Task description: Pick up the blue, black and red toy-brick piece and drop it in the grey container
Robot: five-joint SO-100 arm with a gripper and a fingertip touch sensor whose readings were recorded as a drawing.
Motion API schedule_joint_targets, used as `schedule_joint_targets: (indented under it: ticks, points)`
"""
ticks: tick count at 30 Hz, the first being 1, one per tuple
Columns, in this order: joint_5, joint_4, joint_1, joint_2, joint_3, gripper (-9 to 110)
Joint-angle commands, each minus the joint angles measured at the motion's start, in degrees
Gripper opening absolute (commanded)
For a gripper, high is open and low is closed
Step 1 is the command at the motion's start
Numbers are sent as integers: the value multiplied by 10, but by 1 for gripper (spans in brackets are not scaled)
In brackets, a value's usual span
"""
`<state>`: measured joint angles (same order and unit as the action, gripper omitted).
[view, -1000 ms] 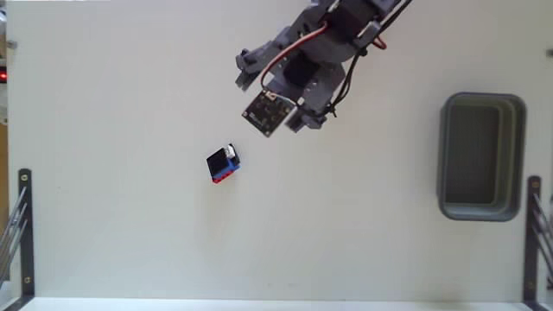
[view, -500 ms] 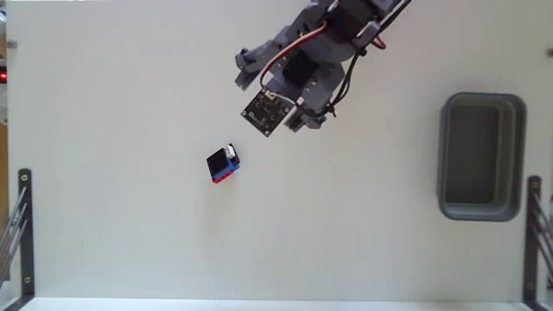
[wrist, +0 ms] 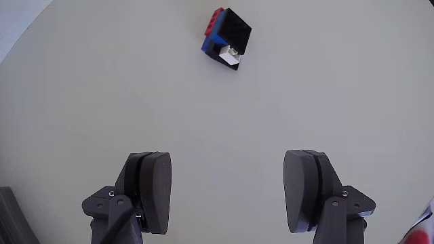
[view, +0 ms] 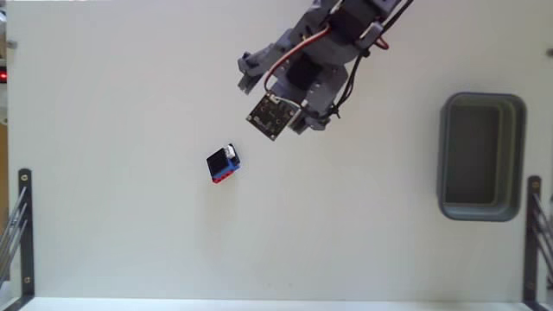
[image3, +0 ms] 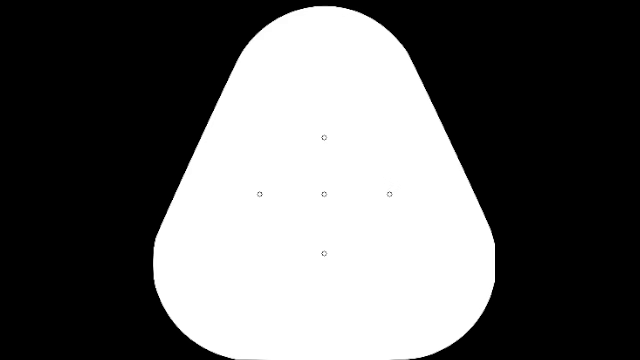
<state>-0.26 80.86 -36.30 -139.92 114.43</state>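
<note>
The toy-brick piece (view: pixel 223 163), a tiny block with a black top, blue middle and red base, lies alone on the white table left of centre in the fixed view. In the wrist view the toy-brick piece (wrist: pixel 227 39) sits near the top, well ahead of the fingers. My gripper (view: pixel 269 105) hangs above the table, up and to the right of the brick. The gripper (wrist: pixel 230 179) is open and nothing is between its dark pads (wrist: pixel 156 186). The grey container (view: pixel 482 210) stands far off at the right edge with a dark inside.
Dark metal brackets stand at the lower left (view: pixel 24 225) and lower right (view: pixel 532 233) table edges. A small red light (view: pixel 3 76) glows at the left border. The arm's body and wires (view: pixel 346 26) come in from the top.
The gripper has hardly moved. The brick and the container have stayed in place.
</note>
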Motion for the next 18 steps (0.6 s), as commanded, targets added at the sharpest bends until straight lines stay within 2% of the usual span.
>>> schedule_joint_targets:
  ticks: [1, 18]
  points:
    - [3, 11, -2, -22, 1, 110]
    - [3, -2, -2, -7, 0, 110]
